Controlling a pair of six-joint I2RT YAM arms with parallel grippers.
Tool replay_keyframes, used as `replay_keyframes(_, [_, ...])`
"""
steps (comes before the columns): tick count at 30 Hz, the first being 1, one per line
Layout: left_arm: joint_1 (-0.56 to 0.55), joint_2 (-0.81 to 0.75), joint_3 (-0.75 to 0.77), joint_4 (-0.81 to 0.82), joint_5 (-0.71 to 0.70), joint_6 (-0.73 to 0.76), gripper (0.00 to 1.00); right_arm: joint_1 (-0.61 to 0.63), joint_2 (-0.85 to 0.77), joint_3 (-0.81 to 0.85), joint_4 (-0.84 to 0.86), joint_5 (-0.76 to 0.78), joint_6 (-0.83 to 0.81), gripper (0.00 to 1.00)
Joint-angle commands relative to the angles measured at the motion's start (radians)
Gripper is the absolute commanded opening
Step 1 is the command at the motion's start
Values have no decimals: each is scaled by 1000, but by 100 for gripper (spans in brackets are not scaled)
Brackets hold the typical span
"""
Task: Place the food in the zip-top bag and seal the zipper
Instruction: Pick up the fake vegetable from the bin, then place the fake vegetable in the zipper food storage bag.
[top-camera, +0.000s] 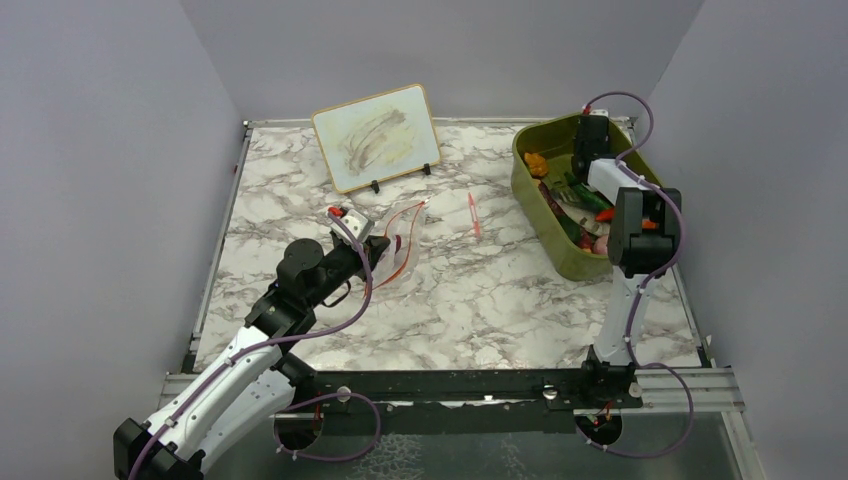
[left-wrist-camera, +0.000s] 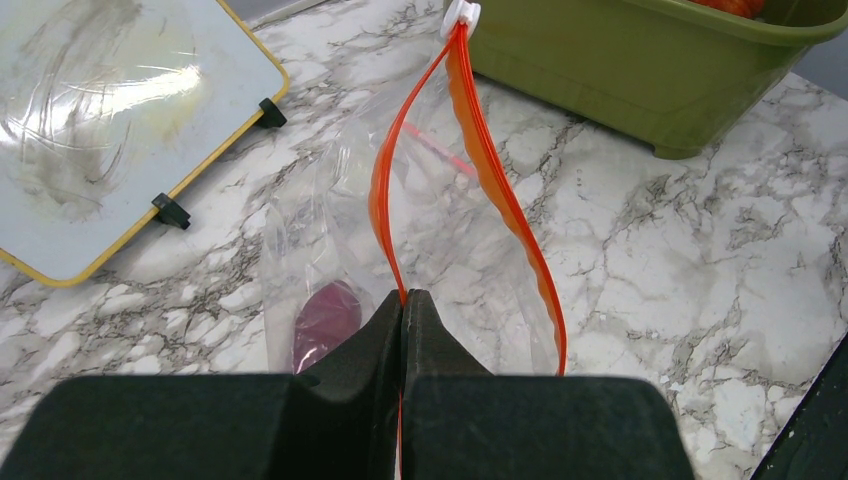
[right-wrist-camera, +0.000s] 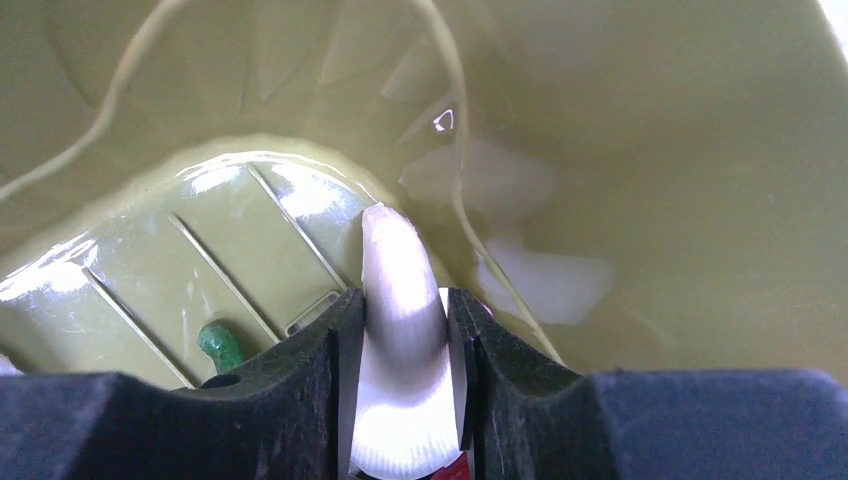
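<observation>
The clear zip-top bag (top-camera: 402, 235) lies at centre-left with its mouth gaping. My left gripper (left-wrist-camera: 404, 300) is shut on one side of the red-orange zipper (left-wrist-camera: 500, 200), near the bag's (left-wrist-camera: 330, 220) end. A dark purple food piece (left-wrist-camera: 325, 318) rests inside the bag. My right gripper (right-wrist-camera: 405, 300) reaches down into the olive-green bin (right-wrist-camera: 650, 150), and its jaws press both sides of a pale white curved food piece (right-wrist-camera: 395, 265). A green bit (right-wrist-camera: 220, 345) lies on the bin floor. From above, the right gripper (top-camera: 585, 158) hangs over the bin's far end, with orange food (top-camera: 536, 162) beside it.
The olive-green bin (top-camera: 530, 195) stands at the right with several toy foods in it. A small whiteboard (top-camera: 375, 135) leans on its stand at the back. A thin red-pink pen-like stick (top-camera: 473, 215) lies on the marble table between bag and bin.
</observation>
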Motion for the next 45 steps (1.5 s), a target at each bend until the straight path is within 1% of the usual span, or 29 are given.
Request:
replay_keyframes(1, [3,-8,-7,25,14,13,0,-8,-29,-10,33,-33,-7,34])
replay_keyframes(11, [3,-13,-8,24,9,12,0,-6,-106,-57,30,-25,-27,30])
replay_keyframes(14, [3,-13,-7,27,6,11,0,-4,-153,-96,22,-12,-13,29])
replay_keyframes(18, [2,-10,-7,29,12,9,0,-1,-228,-164,34,-34,-1,28])
replay_keyframes(23, [4,-10,-8,28,14,9,0,17,-321,-206,-5,-67,35,27])
replay_keyframes(29, [3,-10,-8,27,14,6,0,46,-445,-216,-103,-105,91,26])
replay_keyframes(34, [2,-3,-9,31,16,0,0,61,-575,-251,-150,-257,147,26])
replay_keyframes(41, [3,19,-8,36,27,-23,0,72,-767,-356,-129,-500,227,26])
replay_keyframes(45, [2,30,-10,46,17,-55,0,91,-846,-405,-121,-629,266,26])
